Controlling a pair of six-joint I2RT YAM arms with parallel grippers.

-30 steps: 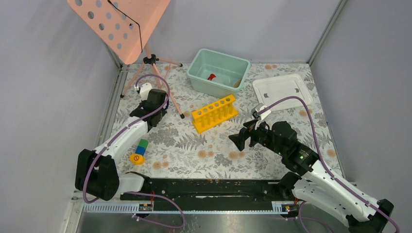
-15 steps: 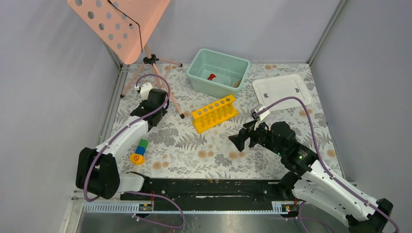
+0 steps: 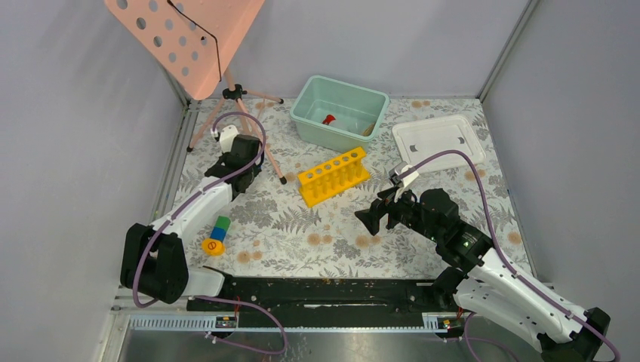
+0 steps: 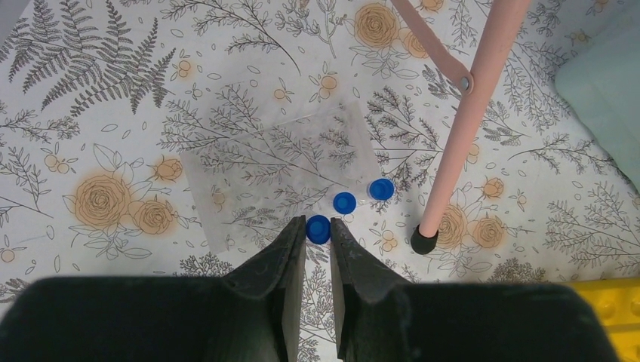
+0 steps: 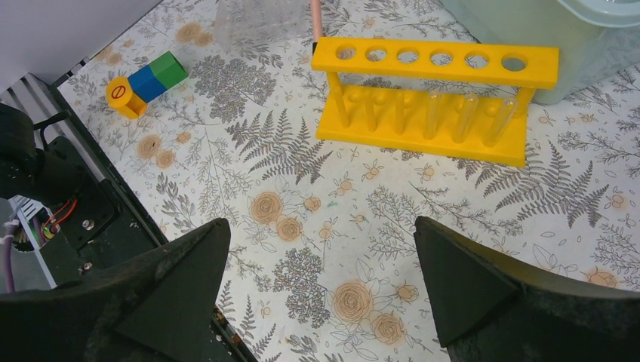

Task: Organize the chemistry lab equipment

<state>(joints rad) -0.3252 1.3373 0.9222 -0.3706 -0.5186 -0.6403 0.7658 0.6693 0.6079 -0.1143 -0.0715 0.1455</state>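
I watch left gripper at far left, jaws almost together, nearest of three blue-capped tubes at its tips (grip itself unclear). Right gripper gapes wide on near side of yellow rack, mid-table. Red-capped bottle lies in green bin, far.

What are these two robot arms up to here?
They are tidying chemistry gear. The left hand is closed right at one of three blue-capped tubes lying on the table; whether it grips it is unclear. The right hand hangs open and empty over the table near the yellow test-tube rack.
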